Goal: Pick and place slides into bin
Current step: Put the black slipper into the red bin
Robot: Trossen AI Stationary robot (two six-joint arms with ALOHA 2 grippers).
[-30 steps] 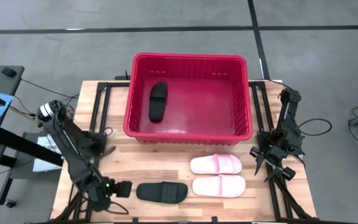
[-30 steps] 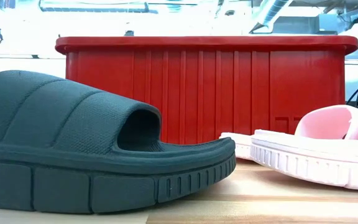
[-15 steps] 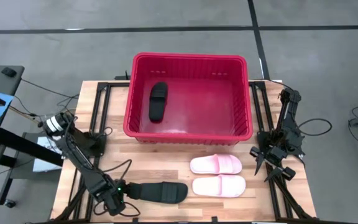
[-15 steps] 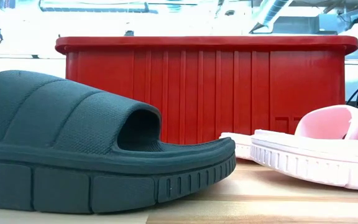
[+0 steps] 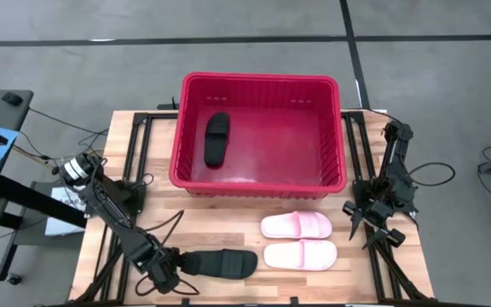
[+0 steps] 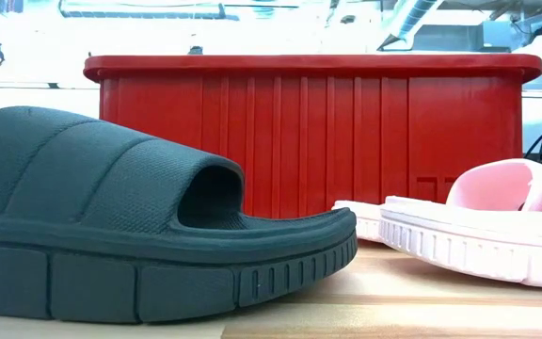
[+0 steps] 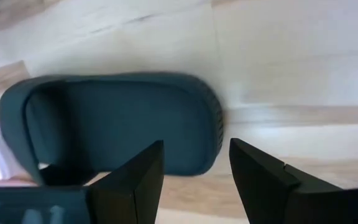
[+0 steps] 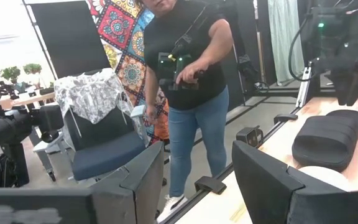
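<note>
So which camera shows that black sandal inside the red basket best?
The high view: it looks straight down into the bin at the whole black slide. The low view shows only the bin's outer wall; neither wrist view shows that slide.

1. The bin (image 5: 258, 181) is sitting upper centre, holding one slide (image 5: 216, 139) at its left.
2. Another slide (image 5: 222, 263) is lying lower left of centre.
3. Two slides (image 5: 297, 240) are lying side by side just right of it.

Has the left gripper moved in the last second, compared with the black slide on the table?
Yes. In the high view the left gripper has shifted toward the black slide, closing the gap at its near end; the slide has not moved.
</note>
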